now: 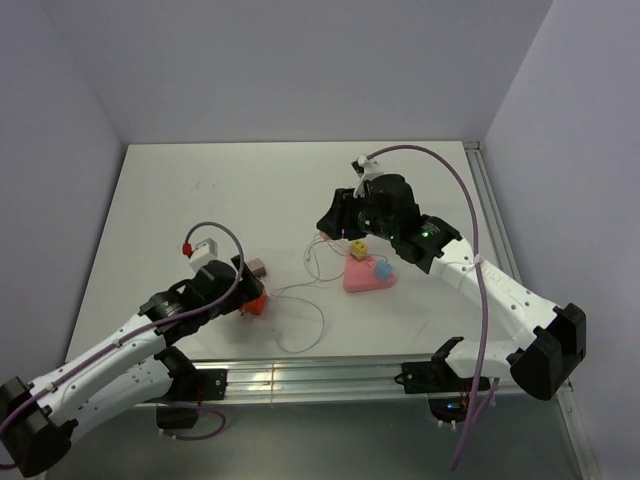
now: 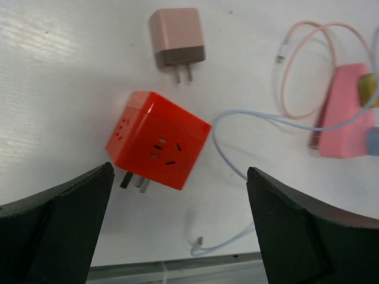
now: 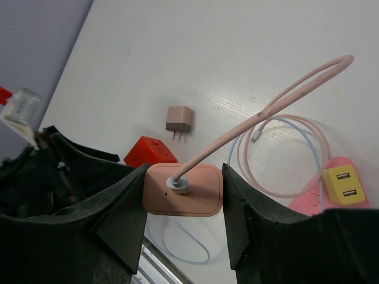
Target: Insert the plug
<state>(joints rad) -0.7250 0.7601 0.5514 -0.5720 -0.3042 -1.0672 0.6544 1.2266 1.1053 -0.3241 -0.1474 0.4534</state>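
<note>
Plug: the pink charger plug [image 3: 183, 204] was off the worktop [image 1: 250, 190], pinched by its sides in the right claw [image 3: 183, 192]; its prongs faced away, unseen.
Cable: a pink cable [image 3: 266, 109] sat in the plug's face and arched off to the right.
Likely socket: a red cube adapter [image 2: 159, 139] lay tilted on the worktop near the front edge, socket holes up, its own prongs sticking out sideways.
Left claw: the left claw [image 2: 177, 177] was spread wide above the cube, touching nothing.
Doing it well: the left claw probably needed to steady the cube first, since a loose cube would slide or tip; then the prongs squared to the holes and pressed in straight.
Around: a dusty-pink wall charger [image 2: 177, 36] lay just beyond the cube; a pink power strip [image 1: 368, 280] carrying a yellow plug [image 3: 343, 184] and a blue plug [image 1: 382, 270] sat to the right.
In the way: a pale blue cable [image 2: 266, 118] curled beside the cube, and the trailing pink cable could drag.
</note>
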